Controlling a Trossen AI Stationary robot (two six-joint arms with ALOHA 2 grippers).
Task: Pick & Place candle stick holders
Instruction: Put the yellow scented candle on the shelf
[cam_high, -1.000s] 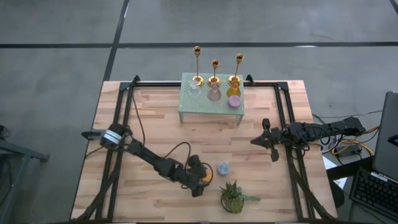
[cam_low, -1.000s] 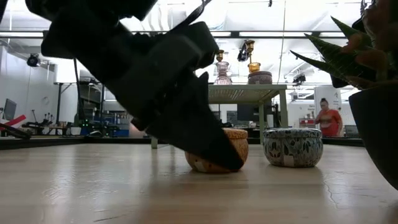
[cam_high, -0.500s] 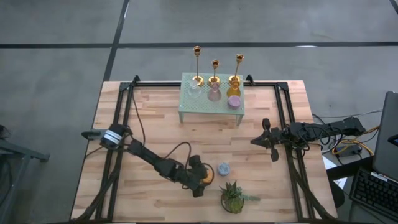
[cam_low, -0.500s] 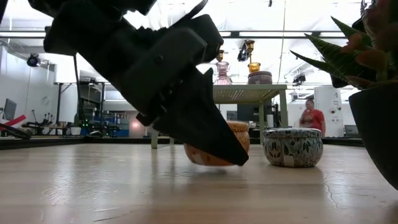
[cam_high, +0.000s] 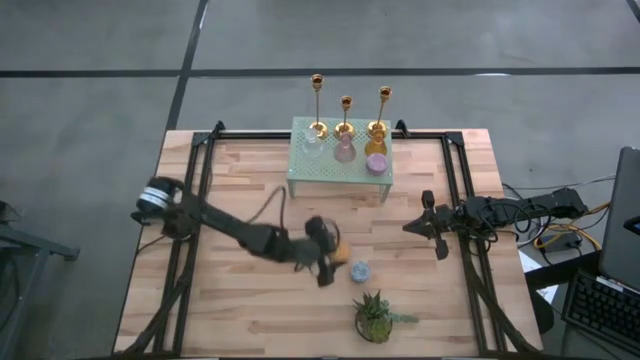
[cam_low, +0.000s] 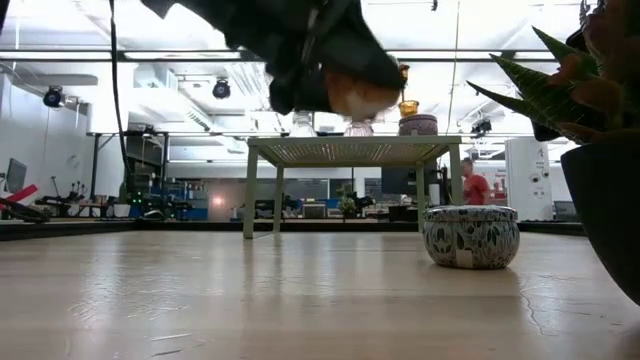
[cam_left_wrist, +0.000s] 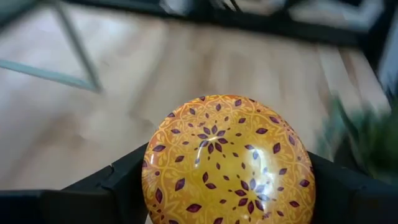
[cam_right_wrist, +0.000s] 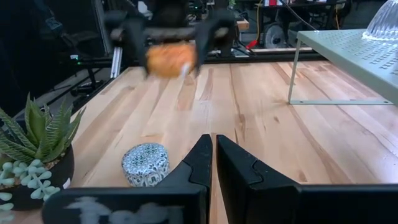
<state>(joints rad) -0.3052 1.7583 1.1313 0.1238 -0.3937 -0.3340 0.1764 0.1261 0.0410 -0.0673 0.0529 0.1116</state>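
Note:
Three gold candle stick holders (cam_high: 318, 104) (cam_high: 346, 115) (cam_high: 383, 110) stand upright on their round bases along the far edge of the green mesh stand (cam_high: 330, 170). My left gripper (cam_high: 327, 262) is over the table's middle, near side, shut on an orange patterned puck (cam_high: 337, 250) held above the table. It also shows in the low view (cam_low: 360, 95) and the right wrist view (cam_right_wrist: 168, 60). My right gripper (cam_high: 433, 229) is shut and empty, at the table's right. My left gripper pinches the orange puck by its round side wall (cam_left_wrist: 152, 180) between its two fingers (cam_left_wrist: 118, 186), one on either side. The puck's patterned top (cam_left_wrist: 227, 155) faces the wrist camera. The puck is lifted clear of the table.
A blue-and-white patterned puck (cam_high: 360, 271) sits on the table by the left gripper, a small potted plant (cam_high: 375, 318) near the front edge. Glass, pink and purple pieces (cam_high: 376, 163) stand on the stand. A person (cam_low: 472, 185) shows in the room behind.
My left gripper has risen from the table and gone toward the far edge, taking the orange puck with it. The puck rested on the table a second ago, came off it half a second ago, and now hangs well clear.

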